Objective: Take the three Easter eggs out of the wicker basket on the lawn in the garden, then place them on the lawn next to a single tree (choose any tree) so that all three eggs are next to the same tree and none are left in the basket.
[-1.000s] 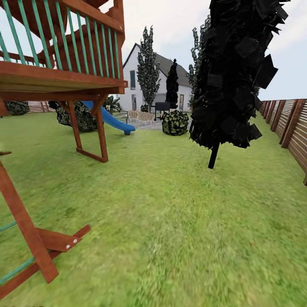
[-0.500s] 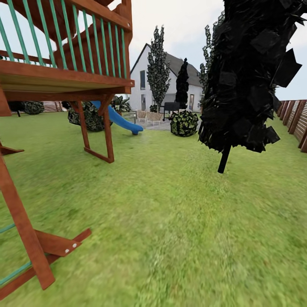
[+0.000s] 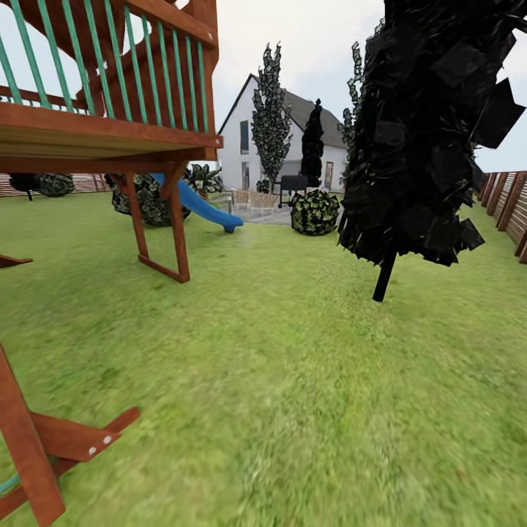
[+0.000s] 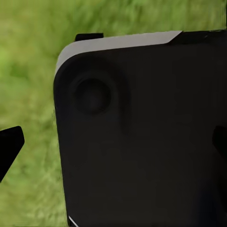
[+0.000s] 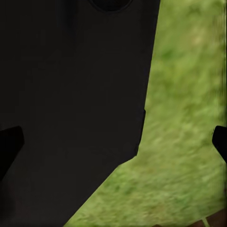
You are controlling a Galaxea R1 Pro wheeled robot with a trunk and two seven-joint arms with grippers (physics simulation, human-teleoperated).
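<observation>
So I'm rolling over the lawn (image 3: pixel 293 380), wooden play tower (image 3: pixel 110 132) on my left, near-black conifer (image 3: pixel 428 124) ahead right, fence (image 3: pixel 509 205) along the garden's right edge. Both wrist views are mostly dark robot body over grass; can't tell either claw's state.

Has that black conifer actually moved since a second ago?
No. The black conifer holds its place relative to the house and bush; the whole head view shifted together, so the camera moved.
</observation>
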